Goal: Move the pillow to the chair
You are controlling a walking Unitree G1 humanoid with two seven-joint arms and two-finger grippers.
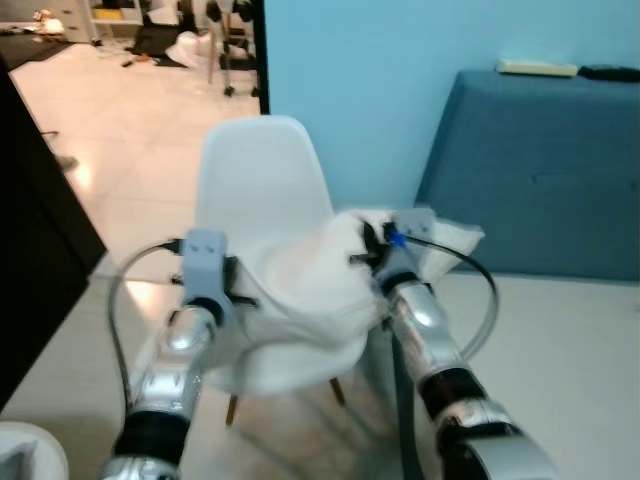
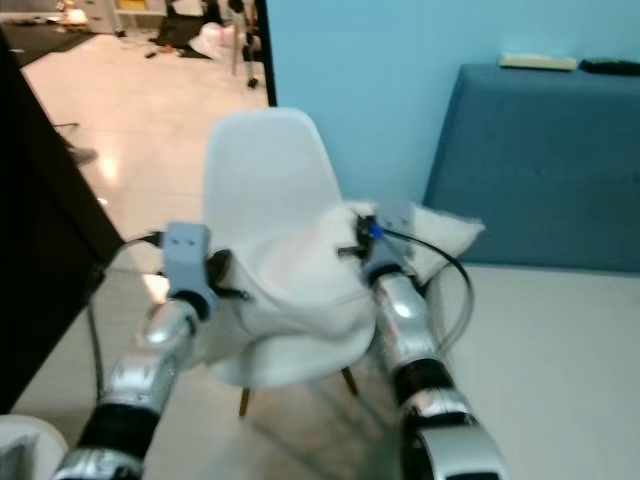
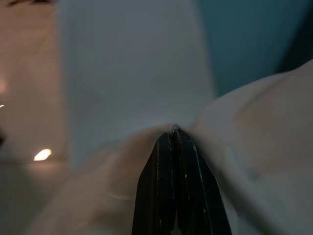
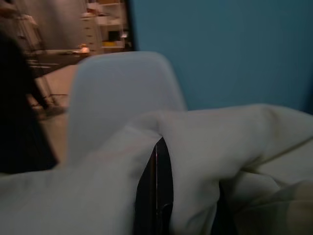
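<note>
A white pillow (image 1: 310, 285) hangs between my two grippers just over the seat of a white plastic chair (image 1: 258, 170). My left gripper (image 1: 240, 298) is shut on the pillow's left edge; its black fingers (image 3: 172, 186) are pressed together with cloth (image 3: 244, 147) pinched at the tips. My right gripper (image 1: 368, 252) is shut on the pillow's right side; its fingers (image 4: 157, 186) sink into folds of the fabric (image 4: 220, 142). The pillow's right corner (image 1: 455, 240) sticks out past the chair. The chair back (image 4: 122, 88) rises behind the pillow.
A blue sofa (image 1: 545, 170) stands to the right against a light blue wall (image 1: 370, 80). A dark cabinet (image 1: 30, 240) is on the left. Beyond a doorway lies a tiled floor (image 1: 110, 110) with clutter (image 1: 190, 45) far back.
</note>
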